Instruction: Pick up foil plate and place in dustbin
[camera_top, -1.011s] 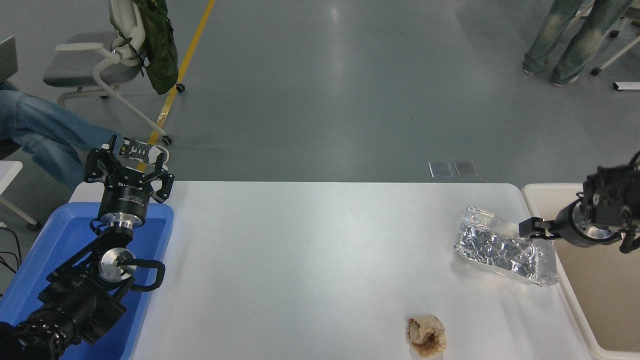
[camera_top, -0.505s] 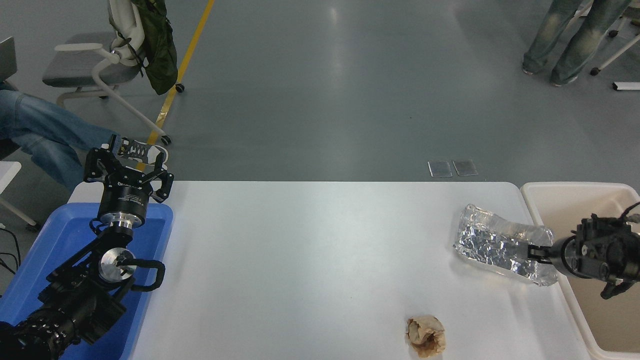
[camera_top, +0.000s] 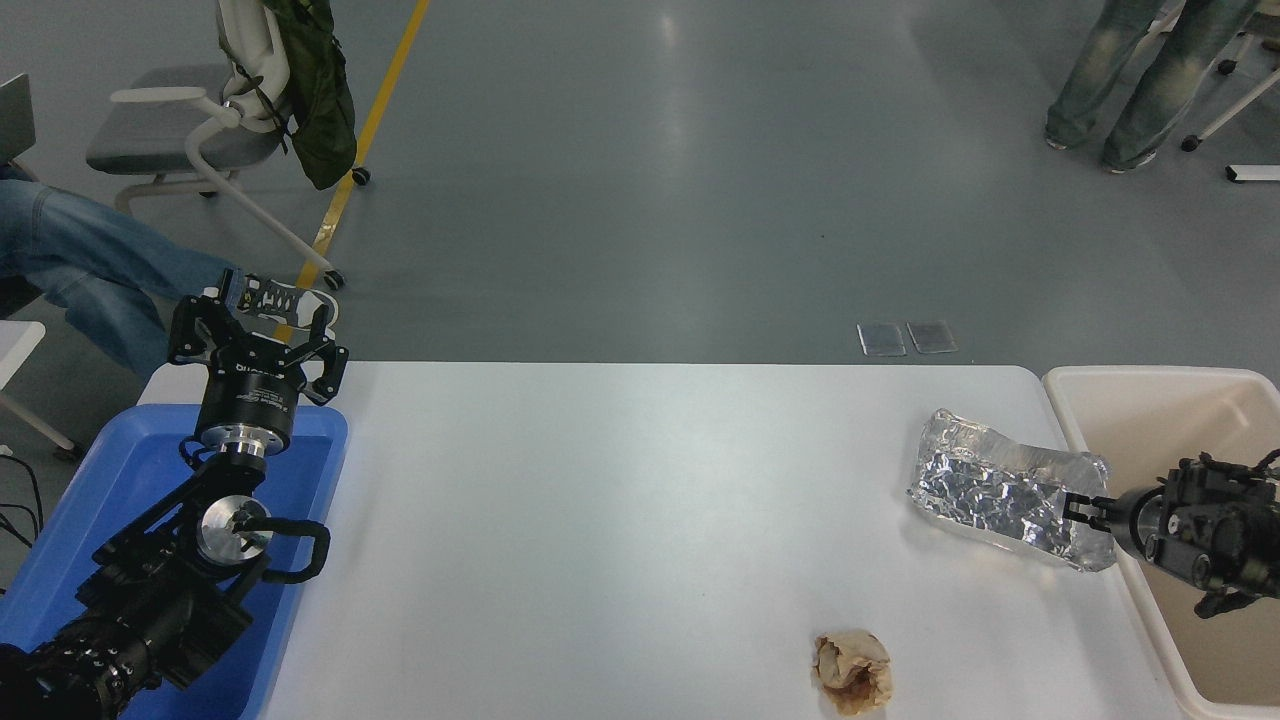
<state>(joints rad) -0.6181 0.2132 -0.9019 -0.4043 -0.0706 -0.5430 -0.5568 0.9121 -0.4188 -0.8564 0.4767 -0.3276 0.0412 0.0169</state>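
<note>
One foil plate (camera_top: 1008, 492) lies on the white table (camera_top: 620, 520) near its right edge, long axis slanting from upper left to lower right. The right gripper (camera_top: 1080, 509) reaches in from the right side over one cream dustbin (camera_top: 1120, 385), its body above the bin's interior and its fingertips at the plate's right-hand rim. The tips are small and dark against the foil; whether the jaws are clenched on the rim or only touching it cannot be told. The plate's bulk extends to the left of the jaws; the dustbin sits directly behind them, its near wall just beside the plate's right end.

One crumpled brown paper ball (camera_top: 853, 672) rests on the table below and to the left of the jaws, well apart from the plate.

The left gripper (camera_top: 255, 325) is parked at the lower left above one blue bin (camera_top: 120, 470), fingers spread and holding nothing.

Count beyond the table: one office chair (camera_top: 190, 130) with a green bag (camera_top: 315, 90), and parts of two persons, legs only.
</note>
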